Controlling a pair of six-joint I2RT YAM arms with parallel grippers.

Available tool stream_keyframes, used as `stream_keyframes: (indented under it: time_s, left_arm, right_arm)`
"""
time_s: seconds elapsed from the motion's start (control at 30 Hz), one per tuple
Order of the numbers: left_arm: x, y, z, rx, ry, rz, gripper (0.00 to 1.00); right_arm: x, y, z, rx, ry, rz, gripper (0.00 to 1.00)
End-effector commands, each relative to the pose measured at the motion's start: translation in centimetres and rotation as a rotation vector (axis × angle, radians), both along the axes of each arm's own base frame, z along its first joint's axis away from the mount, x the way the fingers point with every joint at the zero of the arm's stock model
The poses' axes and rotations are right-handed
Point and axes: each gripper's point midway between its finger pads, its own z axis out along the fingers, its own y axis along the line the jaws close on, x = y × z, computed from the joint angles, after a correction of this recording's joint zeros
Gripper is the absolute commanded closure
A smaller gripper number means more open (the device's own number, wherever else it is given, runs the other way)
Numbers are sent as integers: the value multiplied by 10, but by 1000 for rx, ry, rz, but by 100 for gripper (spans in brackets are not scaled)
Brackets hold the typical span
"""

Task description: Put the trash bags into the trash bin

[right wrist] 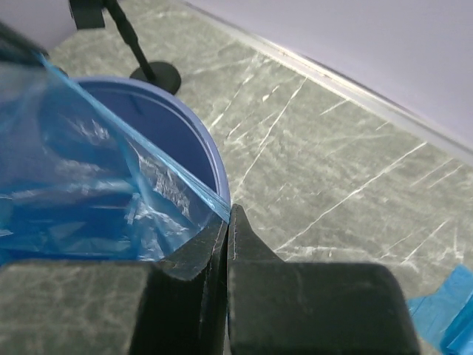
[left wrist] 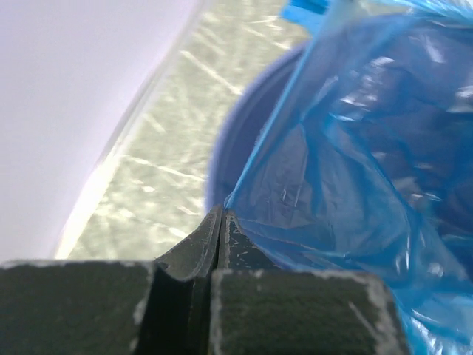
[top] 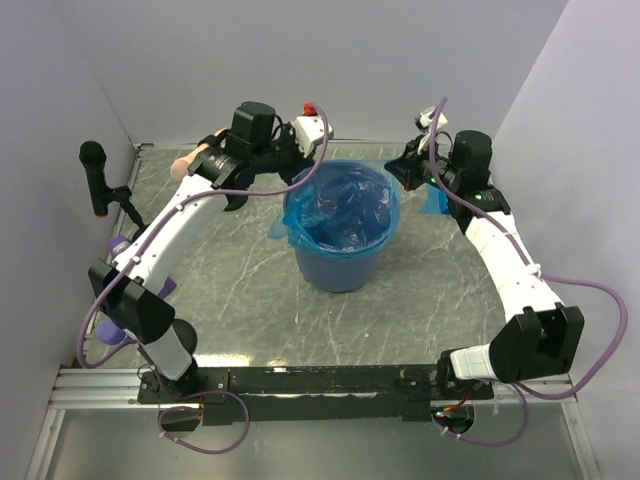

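We see the left tool (left wrist: 220, 222) and right tool (right wrist: 229, 219) each pinching the trash bag (top: 345, 215) lining the trash bin (top: 340, 272) on the table (top: 230, 300). A microphone stand (top: 97, 178) stands far left, and a loose blue bag (top: 436, 203) lies far right.

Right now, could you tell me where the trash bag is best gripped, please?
The top hem, pinched from outside at opposite sides. The trash bag is limp film, its mouth open over the trash bin; the left end effector and right end effector pinch there.
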Motion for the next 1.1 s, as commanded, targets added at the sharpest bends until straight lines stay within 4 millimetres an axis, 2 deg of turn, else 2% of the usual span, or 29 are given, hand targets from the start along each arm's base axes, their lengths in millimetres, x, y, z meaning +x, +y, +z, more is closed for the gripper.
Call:
stream_keyframes:
  time_s: [0.0,0.3,0.37,0.5,0.67,0.73,0.8,0.83,0.93,0.97,1.07]
  left_arm:
    - [18,39,26,77,-162,166,99]
    - [33,62,8,165,-207,278,99]
    - [35,60,8,165,-211,277,99]
    - [36,44,20,106,-220,238,100]
    - [35,28,23,62,-203,203,99]
    - [36,28,25,49,-205,214,99]
    - [37,31,39,5,-214,260,99]
    - [36,32,49,-31,-207,285,96]
    - [22,34,72,-105,-133,302,58]
    - [16,38,79,-138,-99,323,51]
    - [-16,34,71,-215,98,298,43]
  right_arm:
    - [14,-11,14,-44,-65,-38,100]
    - [20,-21,9,-105,-71,-81,100]
    - [19,-25,9,-131,-77,-91,100]
    - [8,-30,4,-179,-90,-87,100]
    - [-5,-32,-5,-189,-71,-72,100]
    - [-7,-33,-7,-190,-69,-74,100]
    - [-9,-34,-10,-189,-59,-75,100]
    - [-9,-34,-10,-190,-59,-76,100]
    - [-12,-36,-5,-176,-65,-83,100]
    - [-13,-36,-1,-172,-76,-84,100]
    - [-16,-36,8,-164,-89,-86,99]
